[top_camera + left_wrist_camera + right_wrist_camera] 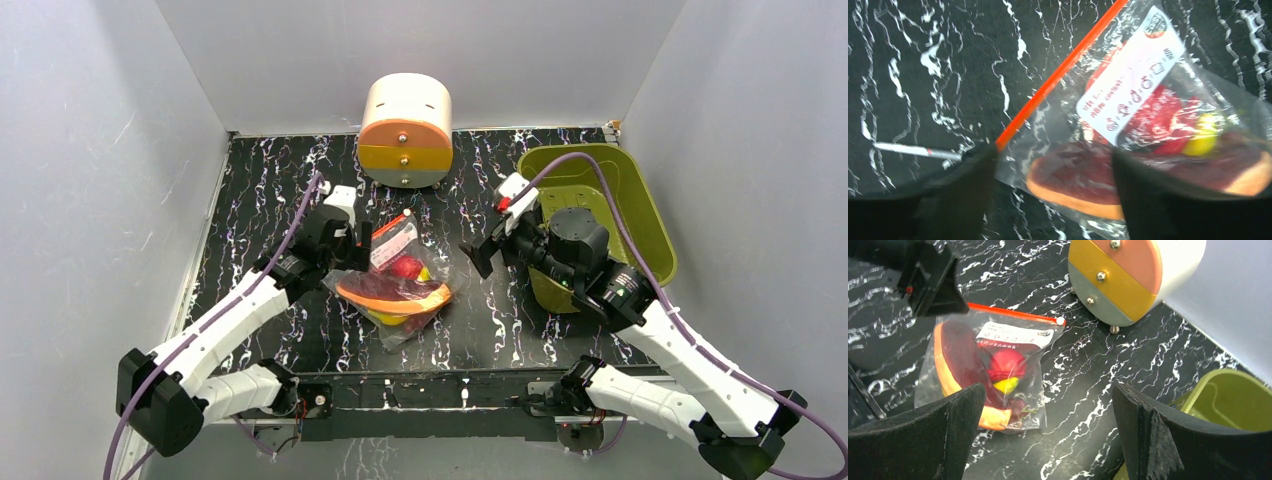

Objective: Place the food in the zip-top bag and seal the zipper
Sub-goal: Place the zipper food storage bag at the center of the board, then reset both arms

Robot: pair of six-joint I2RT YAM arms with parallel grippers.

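Observation:
The zip-top bag (398, 285) lies flat on the black marbled table, with the food inside: an orange-rimmed dark red slice (950, 367), a red round fruit (1007, 362) and a yellow piece (1007, 385). The zipper (1013, 315) runs straight along the bag's mouth, its white slider (1061, 321) at the end nearest the round drawer unit. My left gripper (362, 240) (1055, 185) is open, its fingers straddling the bag's corner near the other end of the zipper (1058, 75). My right gripper (482, 256) (1048, 412) is wide open over bare table to the right of the bag, holding nothing.
A round drawer unit (405, 130) (1128, 275) with orange, yellow and grey fronts stands at the back centre. An olive-green bin (625, 195) (1235, 400) sits at the right, under my right arm. Grey walls close in the table on three sides.

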